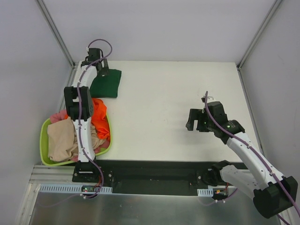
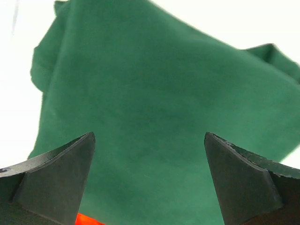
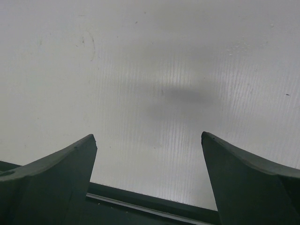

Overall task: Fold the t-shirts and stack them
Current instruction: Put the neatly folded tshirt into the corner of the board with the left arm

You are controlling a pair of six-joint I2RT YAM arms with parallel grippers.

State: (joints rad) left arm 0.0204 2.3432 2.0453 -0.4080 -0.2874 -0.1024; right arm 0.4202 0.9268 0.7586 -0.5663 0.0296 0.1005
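The dark green t-shirt is laid at upper left, the left gripper held above it with jaws parted; the right gripper is likewise parted at mid-right; other t-shirts are heaped at lower left.

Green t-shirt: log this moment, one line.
green t-shirt folded far-left; left gripper open over it; right gripper open, empty; basket holds other shirts

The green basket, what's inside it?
The basket holds a crumpled beige t-shirt, an orange t-shirt and a bit of pink t-shirt. The left arm crosses over them, and anything under the pile is hidden.
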